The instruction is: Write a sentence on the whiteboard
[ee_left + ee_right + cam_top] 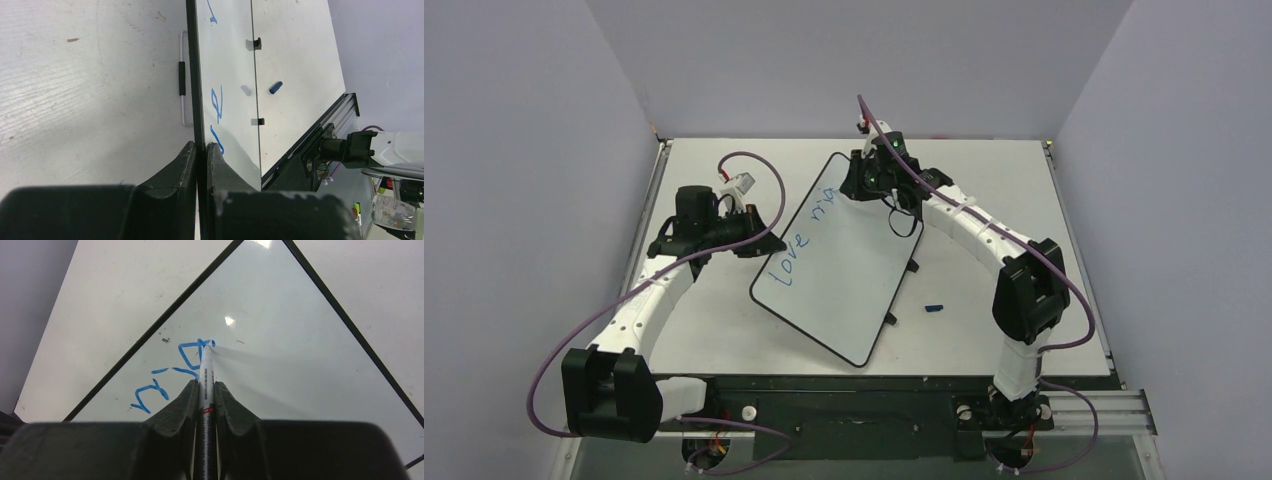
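Gripping the left rim of the whiteboard (854, 290), the left pincer (201, 148) is pressed together on the thin black edge, with a finger on either side of it. The board lies slanted across the white worktop (1004, 200), and the sentence (789, 262) reads "love" plus a few blue strokes of a second word. Farther right, the right pincer (206, 390) pinches a marker (206, 365), whose tip touches the board at the last blue letter. A small blue cap (934, 308) lies on the worktop just right of the board
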